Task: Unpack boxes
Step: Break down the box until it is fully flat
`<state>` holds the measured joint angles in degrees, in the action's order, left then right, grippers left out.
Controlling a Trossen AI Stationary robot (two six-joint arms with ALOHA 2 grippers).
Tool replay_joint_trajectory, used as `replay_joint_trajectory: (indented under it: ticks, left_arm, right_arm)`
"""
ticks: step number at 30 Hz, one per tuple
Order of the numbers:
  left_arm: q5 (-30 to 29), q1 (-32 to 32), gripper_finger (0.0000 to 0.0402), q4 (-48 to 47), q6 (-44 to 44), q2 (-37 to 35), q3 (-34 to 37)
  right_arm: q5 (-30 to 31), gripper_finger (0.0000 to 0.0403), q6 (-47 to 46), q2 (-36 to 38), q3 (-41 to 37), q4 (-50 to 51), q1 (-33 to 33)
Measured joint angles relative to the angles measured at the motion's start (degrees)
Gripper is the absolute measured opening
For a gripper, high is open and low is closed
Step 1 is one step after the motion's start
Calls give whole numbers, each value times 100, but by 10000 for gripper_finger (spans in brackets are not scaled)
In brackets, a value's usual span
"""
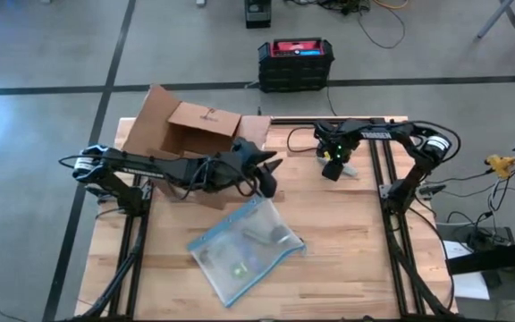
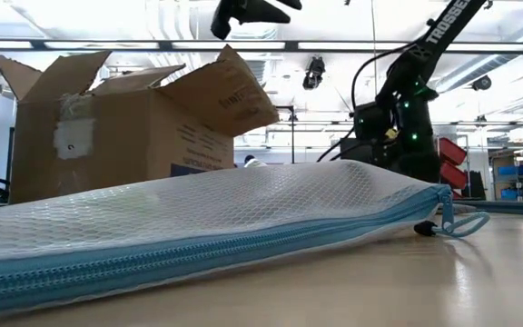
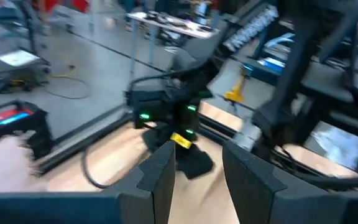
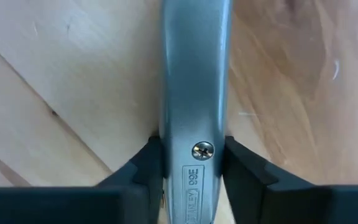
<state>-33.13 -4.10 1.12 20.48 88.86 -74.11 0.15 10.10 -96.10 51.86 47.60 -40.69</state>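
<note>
The brown cardboard box [image 1: 186, 134] stands with its flaps open at the table's far left; the low view shows it too [image 2: 107, 136]. A grey metal utility knife [image 4: 194, 81] lies flat on the wood right of the box. My right gripper [image 4: 191, 168] points down over it, shut on its body [image 1: 333, 168]. My left gripper [image 1: 268, 176] hovers in the air between box and knife. It is open, with nothing between its fingers [image 3: 197, 180]. My right gripper pinches the knife's grey handle [image 4: 194, 134] between its two fingers, one on each long side, near a screw and stamped lettering. The fingers come from above, pointing down, and lie across the handle. The knife rests flat on the table.
A clear mesh zip pouch with a blue edge [image 1: 244, 246] lies at the table's near middle and fills the low view [image 2: 198, 227]. A black crate with a red top [image 1: 295, 63] stands on the floor beyond the far edge. Bare wood lies between pouch and knife.
</note>
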Motion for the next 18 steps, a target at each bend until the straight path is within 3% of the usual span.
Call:
replay_joint_trajectory:
  ticks: [4,10,18]
  left_arm:
    - [-484,0,119,98,-121,0,-2]
    - [-533,60,119,463,-296,175,-4]
    - [-529,199,119,1759,-341,1060,-3]
  right_arm:
    - [-47,103,-179,423,-36,-91,18]
    - [-101,103,-841,1813,-7,-292,137]
    - [-218,103,-2066,3657,-5,-1910,779]
